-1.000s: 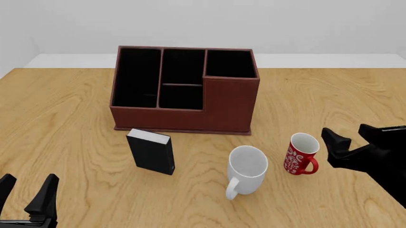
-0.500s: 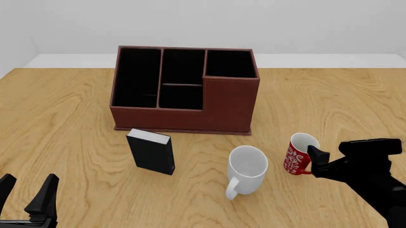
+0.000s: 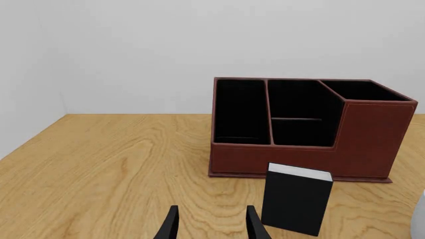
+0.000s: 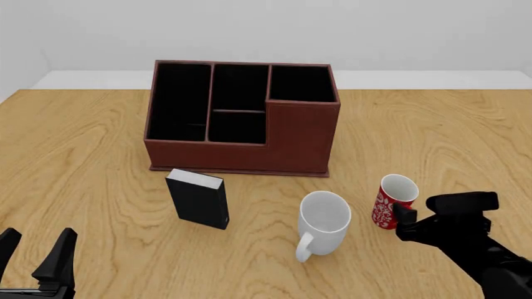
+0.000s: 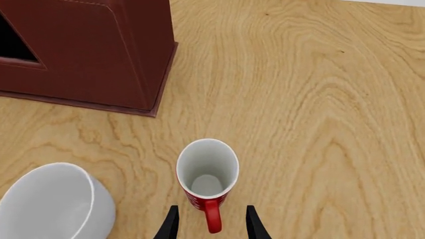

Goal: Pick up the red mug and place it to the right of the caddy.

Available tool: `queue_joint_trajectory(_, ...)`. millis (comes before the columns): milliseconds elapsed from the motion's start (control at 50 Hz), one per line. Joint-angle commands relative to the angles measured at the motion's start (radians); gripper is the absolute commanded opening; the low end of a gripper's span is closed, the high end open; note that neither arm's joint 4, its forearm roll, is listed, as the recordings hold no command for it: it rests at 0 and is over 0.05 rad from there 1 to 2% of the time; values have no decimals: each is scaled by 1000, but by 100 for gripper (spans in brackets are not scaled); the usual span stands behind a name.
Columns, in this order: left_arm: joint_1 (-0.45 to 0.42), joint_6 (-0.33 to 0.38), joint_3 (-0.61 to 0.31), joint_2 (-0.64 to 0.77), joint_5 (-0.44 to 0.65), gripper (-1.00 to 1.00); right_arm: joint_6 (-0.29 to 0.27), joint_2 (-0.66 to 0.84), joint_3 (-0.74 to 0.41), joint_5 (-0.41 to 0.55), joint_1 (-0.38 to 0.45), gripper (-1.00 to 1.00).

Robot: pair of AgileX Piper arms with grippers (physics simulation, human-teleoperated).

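Observation:
The red mug (image 4: 392, 199) stands upright on the table, in front of and to the right of the caddy (image 4: 291, 143), with its red handle toward the arms. In the right wrist view the red mug (image 5: 207, 172) shows its white inside. My right gripper (image 5: 211, 226) is open, one finger on each side of the handle, apart from it. From the front, the right gripper (image 4: 415, 213) sits low, just to the right of the mug. The caddy (image 5: 99, 55) is dark red-brown. My left gripper (image 4: 33, 255) is open and empty at the near left corner.
A larger white mug (image 4: 324, 221) stands just left of the red mug, handle toward the arms, and its rim (image 5: 56, 204) lies close to the right gripper. A small black box (image 4: 198, 199) stands upright before the caddy (image 3: 371, 134). The left gripper (image 3: 211, 226) faces this box (image 3: 295, 199).
My right gripper has moved left and down from the right side to the red mug, and its fingers now straddle the handle. The left arm and all objects have stayed still.

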Motion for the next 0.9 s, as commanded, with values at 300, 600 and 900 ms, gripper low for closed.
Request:
queue_joint_trajectory(300,0,0,0,0,0,100,-3,189,20,-144,3,100)
queue_joint_trajectory(600,0,0,0,0,0,100,-4,248,25,-189,-1,100)
queue_joint_trajectory(900,0,0,0,0,0,100,-14,172,25,-135,-19,-100)
